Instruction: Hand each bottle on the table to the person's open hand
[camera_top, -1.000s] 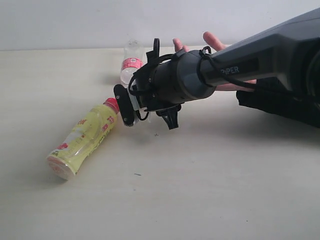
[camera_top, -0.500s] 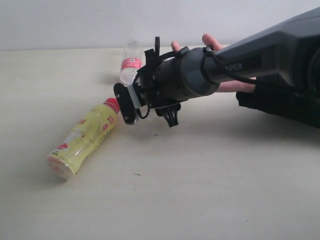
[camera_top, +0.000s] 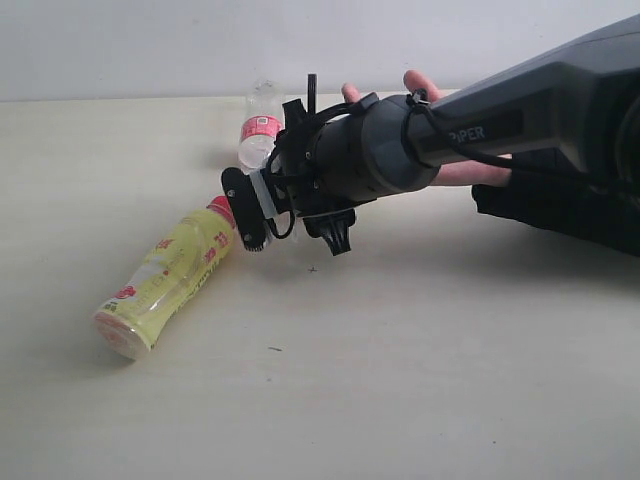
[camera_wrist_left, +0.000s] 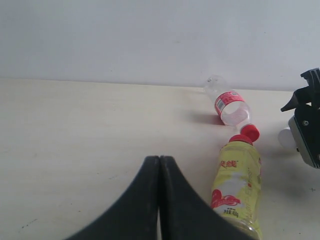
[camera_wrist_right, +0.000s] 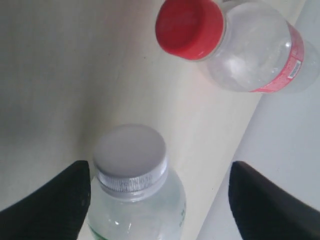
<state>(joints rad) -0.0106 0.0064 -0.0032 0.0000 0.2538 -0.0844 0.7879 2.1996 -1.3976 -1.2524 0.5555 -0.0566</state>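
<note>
My right gripper (camera_top: 268, 178) reaches in across the table (camera_top: 400, 380), open wide. A clear bottle with a pale cap (camera_wrist_right: 131, 155) and a trace of green label lies between its fingers; one finger (camera_wrist_right: 55, 200) sits close against the bottle's shoulder, the other stands well apart. Just beyond lies a small clear bottle with red label and cap (camera_top: 260, 130) (camera_wrist_right: 240, 45). A yellow bottle with a red cap (camera_top: 165, 285) (camera_wrist_left: 237, 185) lies on its side nearer the front. The person's open hand (camera_top: 425, 85) waits, palm up, behind my right arm. My left gripper (camera_wrist_left: 160, 159) is shut and empty.
A black sleeve (camera_top: 560, 215) rests on the table at the right, under my right arm. A pale wall (camera_top: 150, 45) rises behind the table's far edge. Bare tabletop spreads across the front and left.
My right gripper's jaws have spread wider and the gripper has shifted slightly left, toward the red-capped bottles. The bottles on the table and the hand have stayed in place.
</note>
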